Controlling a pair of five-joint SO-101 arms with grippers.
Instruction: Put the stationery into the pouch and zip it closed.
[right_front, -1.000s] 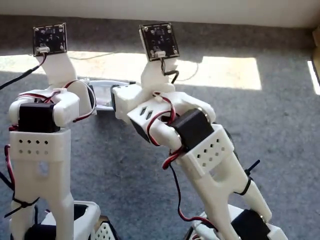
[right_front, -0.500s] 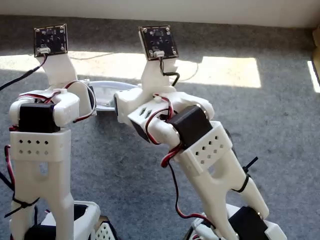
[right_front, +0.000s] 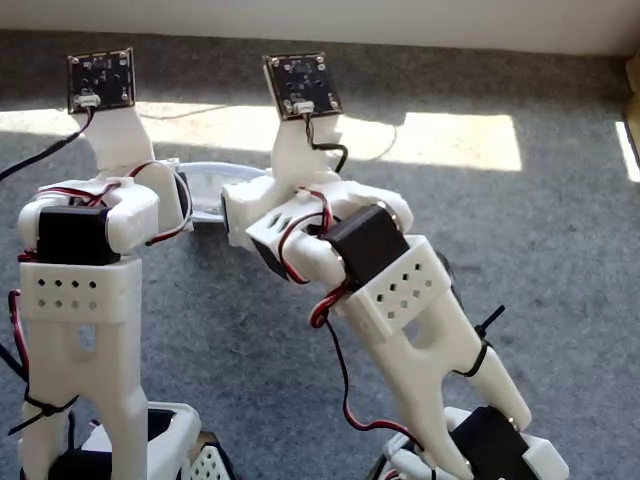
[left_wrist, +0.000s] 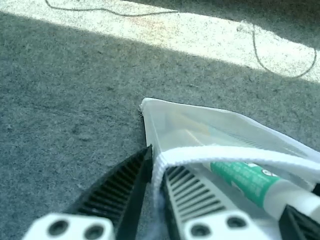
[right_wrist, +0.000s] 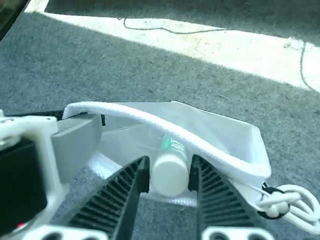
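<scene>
Left claw (left_wrist: 156, 162) is pinching the pouch (right_front: 204, 186) rim, upper left-centre in the high view. Right claw (right_wrist: 169, 162) is gripping a green-and-white tube (right_wrist: 169, 176), holding it in the open mouth. Zipping apparently isn't done yet.

In the high view the pouch (right_front: 207, 188) shows as a thin strip between the two arms (right_front: 330, 250), the rest hidden behind their wrists. In the left wrist view the green-labelled tube (left_wrist: 245, 180) and the pouch's far side run off the picture's edge. In the right wrist view the tube's far end lies under the pouch's white rim (right_wrist: 165, 125), and the zip cord (right_wrist: 285, 200) is cut by the edge.
</scene>
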